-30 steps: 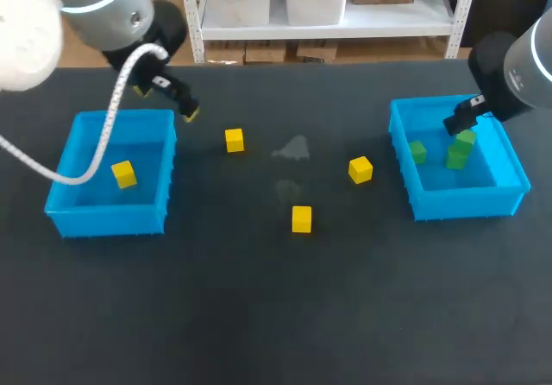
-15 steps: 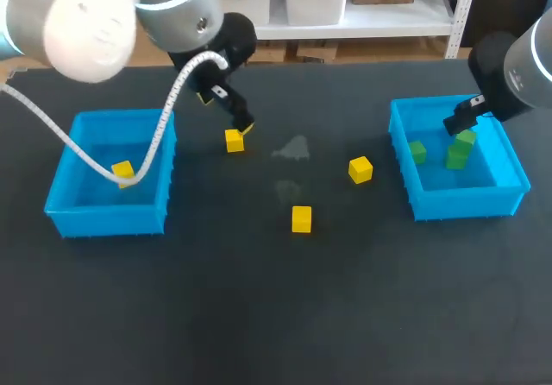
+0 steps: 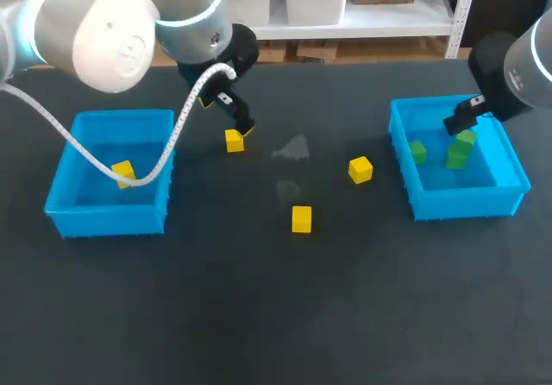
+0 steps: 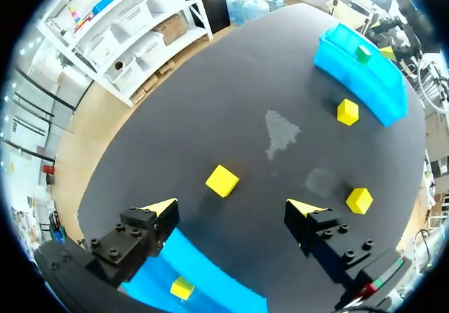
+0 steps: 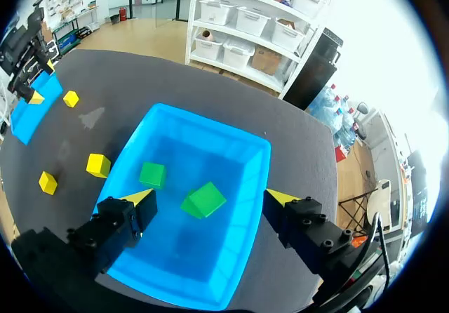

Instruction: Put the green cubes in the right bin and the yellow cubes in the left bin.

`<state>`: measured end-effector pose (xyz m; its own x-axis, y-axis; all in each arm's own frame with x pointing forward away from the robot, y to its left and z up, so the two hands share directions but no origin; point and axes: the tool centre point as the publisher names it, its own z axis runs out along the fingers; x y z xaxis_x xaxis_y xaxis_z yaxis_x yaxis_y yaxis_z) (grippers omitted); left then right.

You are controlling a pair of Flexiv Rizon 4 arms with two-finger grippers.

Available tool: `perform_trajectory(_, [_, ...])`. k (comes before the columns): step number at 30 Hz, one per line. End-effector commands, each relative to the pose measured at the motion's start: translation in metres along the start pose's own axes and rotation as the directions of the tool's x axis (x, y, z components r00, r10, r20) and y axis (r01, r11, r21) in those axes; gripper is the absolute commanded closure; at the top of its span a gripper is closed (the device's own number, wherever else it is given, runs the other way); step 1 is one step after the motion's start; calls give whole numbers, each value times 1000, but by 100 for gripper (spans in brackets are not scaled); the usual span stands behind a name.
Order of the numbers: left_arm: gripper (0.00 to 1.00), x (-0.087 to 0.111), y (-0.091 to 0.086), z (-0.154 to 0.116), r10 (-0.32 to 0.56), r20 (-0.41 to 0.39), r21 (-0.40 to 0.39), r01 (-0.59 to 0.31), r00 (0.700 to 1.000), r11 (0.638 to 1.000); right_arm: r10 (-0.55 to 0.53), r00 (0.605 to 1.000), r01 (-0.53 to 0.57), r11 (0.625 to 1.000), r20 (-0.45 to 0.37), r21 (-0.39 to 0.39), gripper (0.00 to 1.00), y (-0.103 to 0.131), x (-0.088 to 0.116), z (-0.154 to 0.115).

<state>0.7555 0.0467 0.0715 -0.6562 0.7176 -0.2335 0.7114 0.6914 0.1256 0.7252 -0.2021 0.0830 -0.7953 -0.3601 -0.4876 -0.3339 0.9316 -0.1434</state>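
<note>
One small, bright yellow cube [image 4: 222, 180] lies on the black table [image 4: 210, 116], just ahead of the left gripper [image 4: 235, 208], angled down, fingers wide apart, empty. The right gripper [image 5: 210, 197] hangs likewise spread, holding nothing, above green cubes [image 5: 152, 174] in the right bin [image 5: 256, 180].

Dark matte tabletop [image 3: 259, 316] bearing two marks.
A pale grey smudge [image 3: 293, 149] lies near the tabletop's middle; a fainter grey patch [image 3: 287, 188] sits just beside it, nearer the tabletop's front edge.

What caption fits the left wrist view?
Open left gripper poised over a loose yellow cube, the left bin holding another cube beside it.
</note>
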Motion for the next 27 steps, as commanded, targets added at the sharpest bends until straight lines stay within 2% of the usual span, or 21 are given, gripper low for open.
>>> perform_trajectory(1, [0, 0, -5, 19, 5, 11, -17, -4, 1000, 1000, 1, 1000, -1, 1000, 4, 2, 0, 0, 1, 0])
perform_trajectory(6, [0, 2, -5, 37, -6, 4, -52, 6, 1000, 999, 1, 1000, -1, 1000, 4, 2, 0, 0, 1, 0])
perform_trajectory(11, [0, 3, -4, 52, -17, -7, -48, 17, 1000, 999, 1, 1000, -1, 1000, 4, 2, 0, 0, 1, 0])
perform_trajectory(27, [0, -8, 0, 62, -8, -34, -15, 7, 999, 1000, 1, 1000, -1, 1000, 4, 2, 0, 0, 1, 0])
